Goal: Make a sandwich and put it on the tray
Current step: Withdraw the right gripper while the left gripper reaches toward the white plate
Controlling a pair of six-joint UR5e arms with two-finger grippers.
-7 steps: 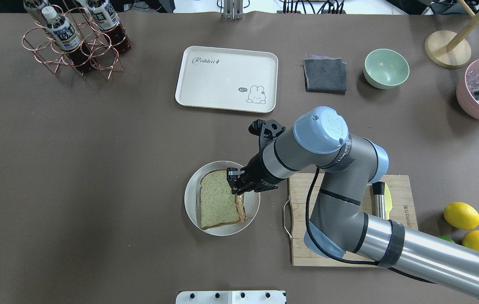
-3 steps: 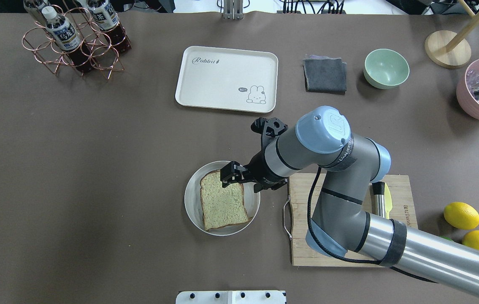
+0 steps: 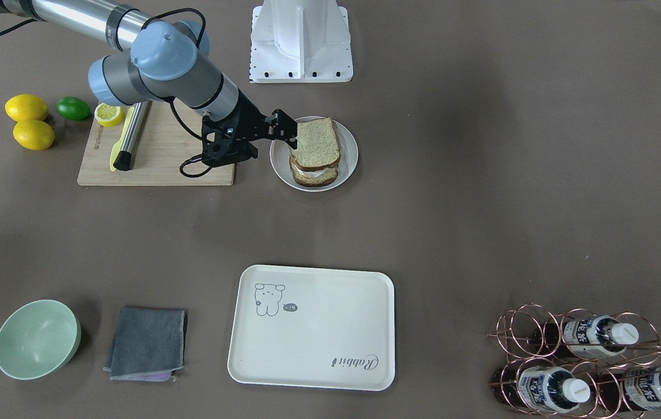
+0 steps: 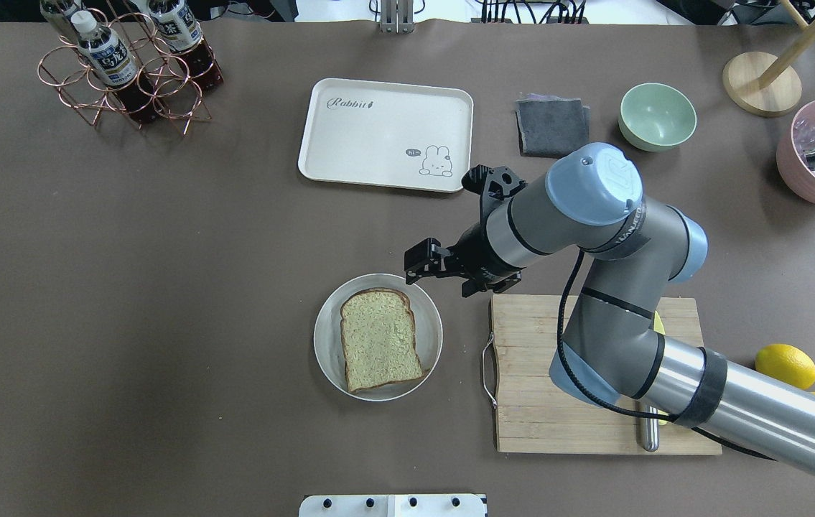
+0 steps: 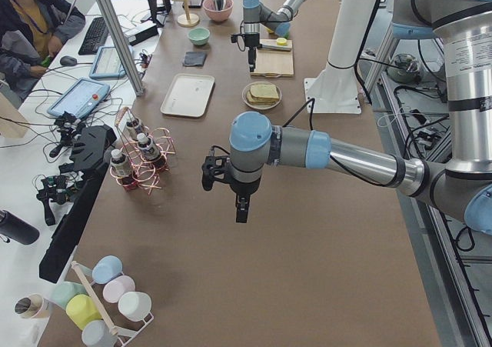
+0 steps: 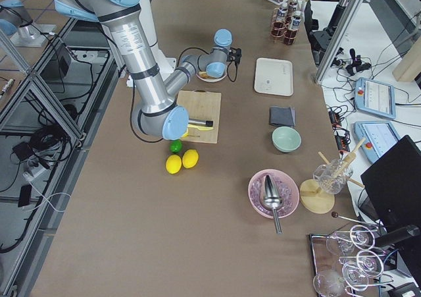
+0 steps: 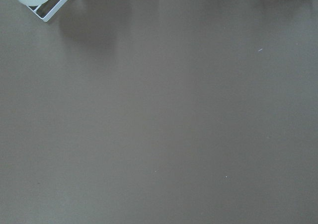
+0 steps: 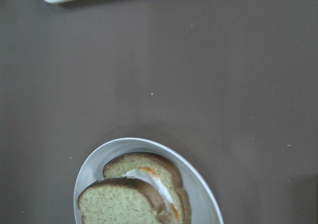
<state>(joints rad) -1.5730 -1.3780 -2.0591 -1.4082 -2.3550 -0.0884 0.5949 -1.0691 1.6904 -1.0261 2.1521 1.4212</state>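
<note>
The sandwich (image 4: 378, 350) sits ready on the round plate (image 4: 322, 352), with the egg between the bread, but it is not on the tray (image 4: 378, 122) yet. The right claw (image 4: 413, 266) hangs just beside the plate, open and empty, maybe to get ready to pick the sandwich up.

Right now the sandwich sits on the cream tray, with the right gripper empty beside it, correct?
No. The overhead view shows the sandwich on the round white plate, not the tray. The right gripper is indeed empty beside it.
</note>
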